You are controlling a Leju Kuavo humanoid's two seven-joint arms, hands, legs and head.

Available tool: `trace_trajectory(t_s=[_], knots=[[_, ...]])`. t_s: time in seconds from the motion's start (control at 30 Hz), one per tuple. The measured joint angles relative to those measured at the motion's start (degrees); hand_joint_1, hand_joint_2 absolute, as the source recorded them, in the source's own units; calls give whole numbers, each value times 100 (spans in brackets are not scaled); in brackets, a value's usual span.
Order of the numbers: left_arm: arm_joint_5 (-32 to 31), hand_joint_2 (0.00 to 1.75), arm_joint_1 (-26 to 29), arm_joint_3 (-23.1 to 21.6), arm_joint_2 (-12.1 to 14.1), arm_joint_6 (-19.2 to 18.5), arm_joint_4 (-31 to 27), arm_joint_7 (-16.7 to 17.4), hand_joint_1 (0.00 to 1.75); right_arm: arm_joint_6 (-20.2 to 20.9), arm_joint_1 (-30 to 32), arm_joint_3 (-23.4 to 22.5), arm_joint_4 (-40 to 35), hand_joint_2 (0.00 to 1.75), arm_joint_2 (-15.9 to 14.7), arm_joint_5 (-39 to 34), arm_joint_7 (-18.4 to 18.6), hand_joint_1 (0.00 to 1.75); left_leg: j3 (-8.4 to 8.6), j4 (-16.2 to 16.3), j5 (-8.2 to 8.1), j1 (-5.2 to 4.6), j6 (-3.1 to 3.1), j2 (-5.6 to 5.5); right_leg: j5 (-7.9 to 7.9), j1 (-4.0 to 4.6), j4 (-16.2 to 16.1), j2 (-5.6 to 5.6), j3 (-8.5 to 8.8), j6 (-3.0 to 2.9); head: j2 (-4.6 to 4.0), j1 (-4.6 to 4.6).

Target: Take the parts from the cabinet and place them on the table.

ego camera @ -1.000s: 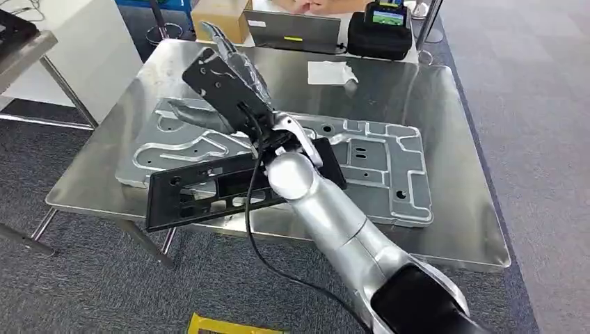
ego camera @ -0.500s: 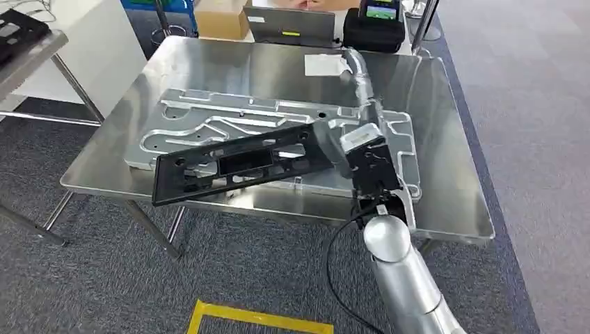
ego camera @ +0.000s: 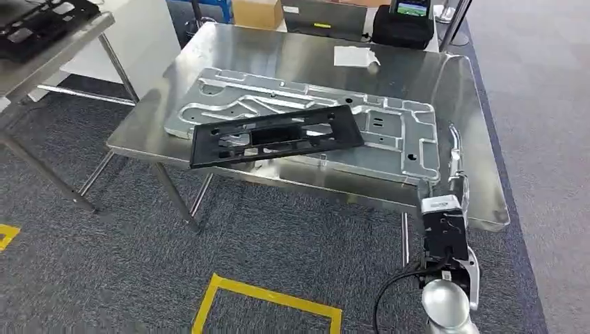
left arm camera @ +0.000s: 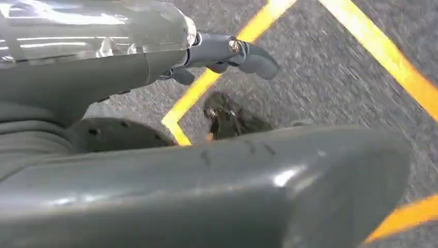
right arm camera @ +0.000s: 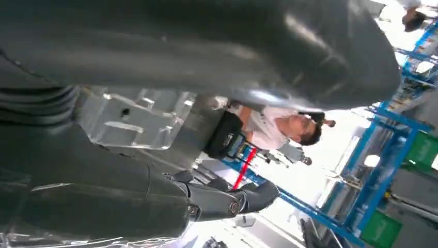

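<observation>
A long black frame part point(ego camera: 275, 136) lies flat across a large silver machined plate point(ego camera: 396, 142) on the steel table point(ego camera: 278, 62). My right hand point(ego camera: 456, 163) hovers at the table's front right corner, well to the right of the frame and apart from it. The right wrist view shows that hand point(right arm camera: 103, 170) with its fingers point(right arm camera: 227, 199) spread away from the thumb and nothing between them. My left hand point(left arm camera: 155, 62) hangs over the carpet, fingers point(left arm camera: 243, 51) apart from the thumb, holding nothing.
A second steel stand at the far left carries another black part point(ego camera: 42, 24). Near the table's far edge is a white paper point(ego camera: 355, 56), and beyond it are a black case point(ego camera: 410, 28) and a cardboard box point(ego camera: 257, 12). Yellow floor tape point(ego camera: 264, 296) lies below. A person point(right arm camera: 279, 126) sits beyond the table.
My right arm has drawn back from over the plate to the table's front right corner, leaving the black frame lying there. The camera has also pulled back and shifted.
</observation>
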Motion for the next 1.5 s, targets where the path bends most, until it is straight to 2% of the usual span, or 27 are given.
trace_trajectory(t_s=[0.07, 0.1, 0.17, 0.23, 0.27, 0.3, 0.33, 0.43, 0.47, 0.53, 0.6, 0.63, 0.67, 0.73, 0.77, 0.8, 0.83, 0.93, 0.97, 1.0, 1.03, 1.1, 1.13, 1.2, 1.27, 1.33, 1.5], knots=[[7, 0, -4, 2, -13, 40, 0, 4, 0, 0, 171, -148, -2, 0, -35, -28, -26, 0, -207, 5, 174, -7, 30, -80, -761, -12, 825, 171, -188, 26, 0, 0], [9, 0, -4, 2, -13, 53, 0, 4, 0, 2, 230, -201, 7, 0, -50, -59, -44, 0, -317, 12, 255, -13, 27, -138, -931, -9, 1207, 185, -250, 28, 0, 0], [22, 0, -2, 2, -15, 79, 0, 11, 0, 13, 303, -284, 46, 0, -63, -135, -72, 0, -532, 29, 411, -19, 10, -250, -757, -9, 1443, 203, -126, 11, 0, 0], [48, 0, -4, 4, -15, 90, 0, 15, 0, 18, 327, -327, 85, 0, -70, -146, -90, 0, -724, 55, 549, -17, -26, -360, -331, -11, 795, 271, 452, -30, 0, 0], [55, 0, -16, 4, -18, 92, 0, 15, 0, 18, 327, -347, 100, 0, -72, -146, -90, 0, -796, 72, 624, -15, -50, -425, -307, -21, 216, 475, 893, -64, 0, 0], [55, 0, -29, 4, -28, 92, 0, 15, 0, 18, 327, -365, 101, 0, -74, -146, -92, 0, -844, 92, 681, -22, -76, -469, -546, -26, -315, 794, 1258, -114, 0, 0], [57, 0, -47, 4, -31, 94, 0, 15, 0, 18, 342, -382, 101, 0, -74, -146, -101, 0, -857, 93, 739, -40, -101, -520, -597, -27, -540, 813, 1355, -107, 0, -11], [63, 0, -23, 7, -31, 133, 0, 33, 0, 44, 358, -411, 159, 0, -76, -140, -85, 0, -919, -25, 987, -55, -252, -747, -450, 13, -511, 577, 1253, -195, 0, -13], [66, 0, -23, 11, -31, 142, 0, 35, 0, 50, 335, -411, 199, 0, -76, -125, -85, 0, -955, 45, 887, -11, -234, -637, -370, -36, -528, 455, 1183, -247, 0, -13], [74, 0, -36, 13, -31, 149, 0, 44, 0, 100, 352, -417, 282, 0, -76, -100, -63, 0, -1179, 620, 120, -16, -255, -268, -240, -19, -527, 313, 1017, -334, 0, -24], [83, 0, -39, 15, -31, 149, 0, 52, 0, 127, 353, -419, 389, 0, -76, -101, -61, 0, -1349, 1520, -444, 31, -327, -159, -104, 0, -514, 140, 848, -333, 0, -24], [83, 0, -42, 15, -31, 149, 0, 52, 0, 136, 354, -419, 440, 0, -76, -92, -61, 0, -1373, 1846, -470, 39, -352, -146, -46, 6, -499, 60, 758, -323, 0, -24], [83, 0, -41, 15, -31, 149, 0, 55, 0, 136, 355, -419, 481, 0, -74, -85, -61, 0, -1298, 2013, -277, 50, -379, -136, 21, 10, -467, -45, 631, -306, 0, -24], [83, 0, -41, 17, -31, 149, 0, 59, 0, 136, 347, -419, 520, 0, -74, -83, -61, 0, -813, 1569, 112, 55, -382, -88, 108, 12, -395, -202, 434, -274, 0, -24], [83, 0, -45, 17, -30, 149, 0, 59, 0, 136, 343, -419, 538, 0, -74, -83, -61, 0, -413, 1080, 130, 54, -370, 10, 146, 13, -356, -255, 356, -251, 0, -24], [81, 0, -66, 17, -31, 149, 0, 59, 0, 136, 341, -419, 544, 0, -74, -83, -61, 0, 98, 475, -100, 39, -341, 279, 173, 29, -310, -307, 336, -224, 0, -26], [81, 0, -81, 17, -26, 151, -2, 59, 0, 129, 338, -422, 548, 0, -76, -81, -66, 0, 436, -86, -326, -23, -297, 353, 201, 39, -282, -380, 305, -182, 0, -24], [77, 0, -58, 17, -31, 151, -2, 59, 0, 131, 315, -422, 595, 0, -74, -81, -66, 0, 267, -67, -230, -47, -138, 201, 344, 6, -316, -568, 302, -77, 0, -20], [81, 0, -44, 17, -31, 151, 0, 63, 0, 133, 314, -422, 614, 0, -74, -81, -66, 0, 234, -113, -136, -18, -77, 159, 337, -3, -308, -513, 271, -24, 0, -20], [83, 0, -49, 19, -37, 153, -2, 63, 0, 142, 321, -419, 638, 0, -74, -81, -65, 0, 137, -114, -53, -16, -35, 126, 47, -25, -166, -163, 212, 35, 0, -22], [81, 0, -56, 20, -35, 153, -2, 66, 0, 142, 334, -424, 642, 0, -74, -81, -63, 0, 61, -113, 16, -25, 1, 77, -327, -31, 111, 31, 137, 43, 0, -22], [90, 0, -56, 22, -39, 173, -2, 79, 0, 147, 335, -446, 675, 0, -79, -72, -46, 0, -129, -103, 169, -57, 27, -49, -934, -27, 962, 186, -76, 34, 0, -22], [90, 0, -61, 22, -39, 239, 0, 114, 0, 164, 334, -446, 704, 0, -76, -61, -31, 0, -241, -89, 247, -69, 30, -120, -1016, -26, 1304, 198, -129, 21, 0, -22], [96, 0, -69, 22, -70, 433, -2, 151, 0, 227, 286, -446, 802, 0, -76, -24, 15, 0, -459, -41, 379, -75, 18, -265, -688, -14, 1262, 214, 95, -11, 0, -22], [98, 0, -83, 28, -107, 534, -2, 153, 0, 308, 204, -448, 899, 0, -72, 37, 50, 0, -639, 21, 487, -75, -9, -400, -315, -11, 444, 329, 691, -69, 0, -22], [85, 0, -120, 28, -149, 518, -2, 142, 0, 451, 161, -446, 975, 0, -70, 138, 87, 0, -770, 56, 580, -94, -54, -527, -555, -9, -517, 713, 1279, -155, 0, -22], [61, 0, -118, 28, -149, 435, 0, 135, 0, 587, 163, -446, 1058, 0, -59, 199, 147, 0, -771, 29, 654, -73, -101, -602, -527, 18, -539, 653, 1251, -148, 0, -20]])
